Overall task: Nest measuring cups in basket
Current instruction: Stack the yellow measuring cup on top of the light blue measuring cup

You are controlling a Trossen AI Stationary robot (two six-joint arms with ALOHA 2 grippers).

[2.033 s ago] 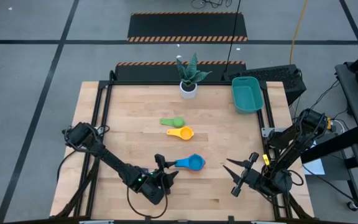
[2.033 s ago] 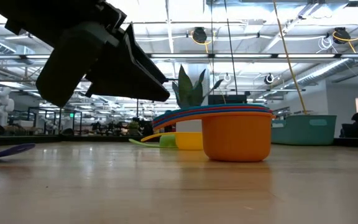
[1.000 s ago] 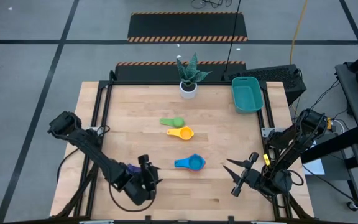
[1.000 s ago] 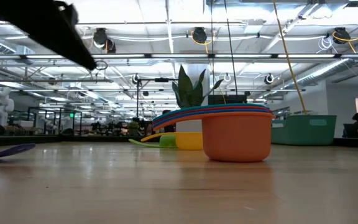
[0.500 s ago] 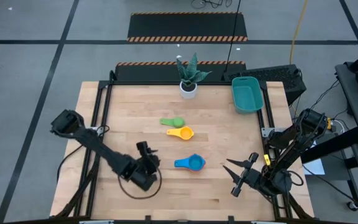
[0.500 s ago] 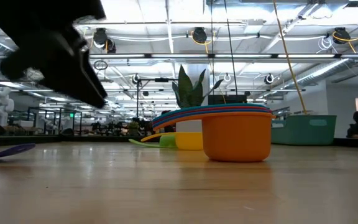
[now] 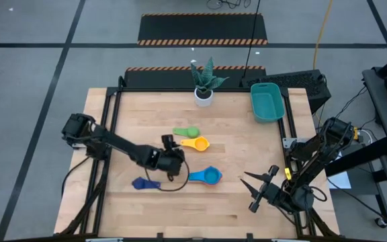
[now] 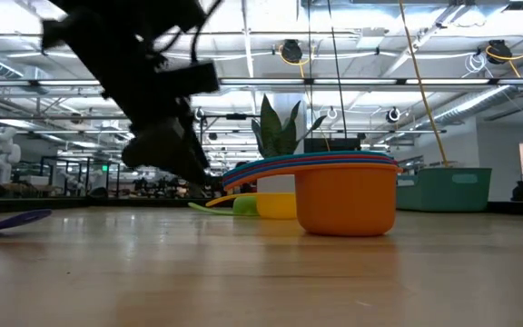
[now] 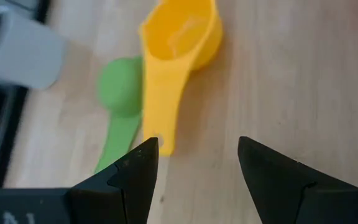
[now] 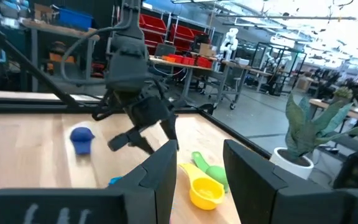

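The yellow cup (image 7: 195, 143) and the green cup (image 7: 185, 132) lie side by side mid-table. A nested stack, blue on top (image 7: 205, 176) and orange at the bottom (image 8: 345, 198), stands nearer the near edge. A dark blue cup (image 7: 144, 183) lies alone to the stack's left. The teal basket (image 7: 267, 102) sits at the far right corner. My left gripper (image 7: 174, 149) is open just left of the yellow cup; in the left wrist view the yellow cup's handle end (image 9: 159, 138) lies near one fingertip. My right gripper (image 7: 257, 189) waits open near the right edge.
A white pot with a plant (image 7: 204, 86) stands at the far edge, left of the basket; it also shows in the left wrist view (image 9: 18, 51). Bare wood lies between the cups and the basket and along the near edge.
My left gripper has swung from the near edge toward the far side and slightly left, coming to the yellow cup's handle. The dark blue cup, earlier covered by the arm in the high view, now shows; it has stayed in place.
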